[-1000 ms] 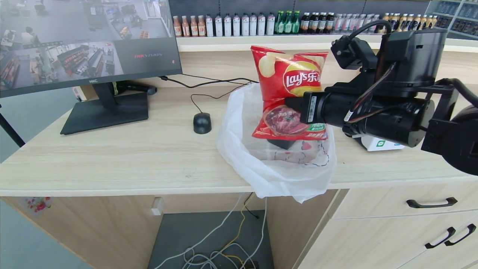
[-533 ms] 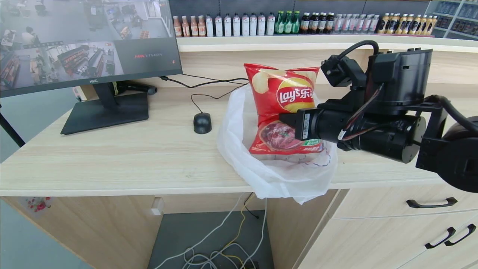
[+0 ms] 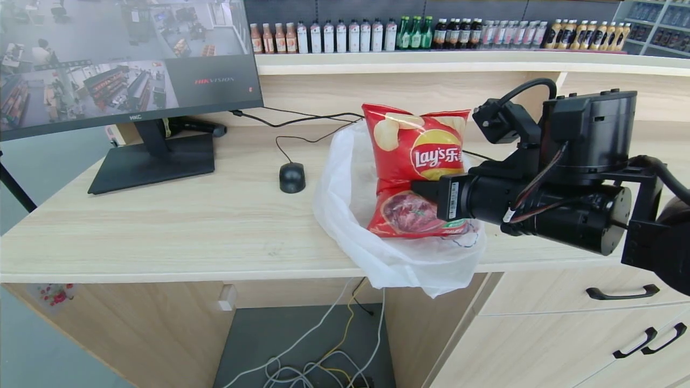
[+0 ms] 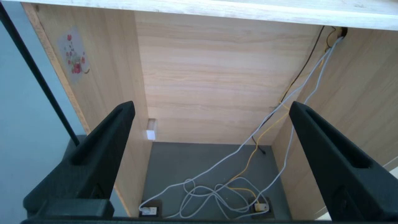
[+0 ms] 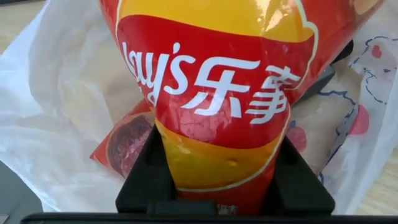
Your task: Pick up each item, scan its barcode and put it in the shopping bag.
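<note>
The crisp packet [image 3: 415,161], clamped by the right pincer [image 3: 426,189], was held partway inside the shopping bag [image 3: 345,205] at the mouse's [image 3: 291,177] 3 o'clock. Bagging was judged in hand, with release due next.

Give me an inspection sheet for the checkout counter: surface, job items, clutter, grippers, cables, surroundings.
Surface: light wood counter, drawers below on the right.
Job's things: red chip bag upright, its lower end at the mouth of the white shopping bag, which hangs over the counter's front edge.
Clutter: monitor, black mouse.
Grippers: right gripper shut on the chip bag's middle; left gripper open, holding nothing, below the counter.
Cables: black cables across the counter; loose wires on the floor underneath.
Surroundings: bottles lined up on the shelf behind.
</note>
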`<state>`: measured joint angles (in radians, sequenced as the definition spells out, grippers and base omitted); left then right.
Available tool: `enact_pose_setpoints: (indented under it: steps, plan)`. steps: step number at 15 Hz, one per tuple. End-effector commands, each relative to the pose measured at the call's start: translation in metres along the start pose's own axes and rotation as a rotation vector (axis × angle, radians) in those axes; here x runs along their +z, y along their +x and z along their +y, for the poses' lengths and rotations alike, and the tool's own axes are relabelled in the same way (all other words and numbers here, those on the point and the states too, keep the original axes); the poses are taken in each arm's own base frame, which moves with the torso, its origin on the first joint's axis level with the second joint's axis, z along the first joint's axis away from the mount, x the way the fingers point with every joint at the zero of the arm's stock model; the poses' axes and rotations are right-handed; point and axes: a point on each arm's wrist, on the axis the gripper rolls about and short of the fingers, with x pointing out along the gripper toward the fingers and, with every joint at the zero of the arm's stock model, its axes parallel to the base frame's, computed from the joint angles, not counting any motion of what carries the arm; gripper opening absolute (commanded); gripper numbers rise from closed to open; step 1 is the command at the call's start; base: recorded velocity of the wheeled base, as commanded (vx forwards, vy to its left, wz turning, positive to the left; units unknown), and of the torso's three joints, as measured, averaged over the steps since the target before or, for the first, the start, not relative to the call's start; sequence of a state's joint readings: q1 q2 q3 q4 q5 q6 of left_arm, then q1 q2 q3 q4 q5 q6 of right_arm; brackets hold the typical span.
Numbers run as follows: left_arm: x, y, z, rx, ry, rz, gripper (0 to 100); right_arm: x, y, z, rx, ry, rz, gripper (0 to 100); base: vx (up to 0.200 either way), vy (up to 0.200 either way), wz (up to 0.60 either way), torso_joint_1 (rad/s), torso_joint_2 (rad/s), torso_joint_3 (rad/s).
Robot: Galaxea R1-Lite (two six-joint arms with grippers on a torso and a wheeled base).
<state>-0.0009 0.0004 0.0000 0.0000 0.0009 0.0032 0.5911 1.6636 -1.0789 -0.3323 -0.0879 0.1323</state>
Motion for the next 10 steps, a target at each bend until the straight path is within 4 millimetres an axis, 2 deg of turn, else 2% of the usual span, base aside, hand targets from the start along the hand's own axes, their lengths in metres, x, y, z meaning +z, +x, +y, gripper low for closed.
enact_pose_setpoints:
  steps: [1, 5, 10]
  plan:
    - [0.000, 0.000, 0.000, 0.000, 0.000, 0.000, 100, -0.005, 0.006, 0.000, 0.002, -0.004, 0.021, 0, 0.000, 0.000, 0.00, 0.000, 0.00, 0.000]
    - [0.000, 0.000, 0.000, -0.002, 0.000, 0.000, 100, -0.010, 0.014, 0.000, 0.013, -0.007, 0.044, 0, 0.000, 0.000, 0.00, 0.000, 0.00, 0.000]
    - [0.000, 0.000, 0.000, 0.000, 0.000, 0.000, 100, -0.004, 0.019, 0.001, 0.015, -0.004, 0.024, 0, 0.000, 0.000, 0.00, 0.000, 0.00, 0.000]
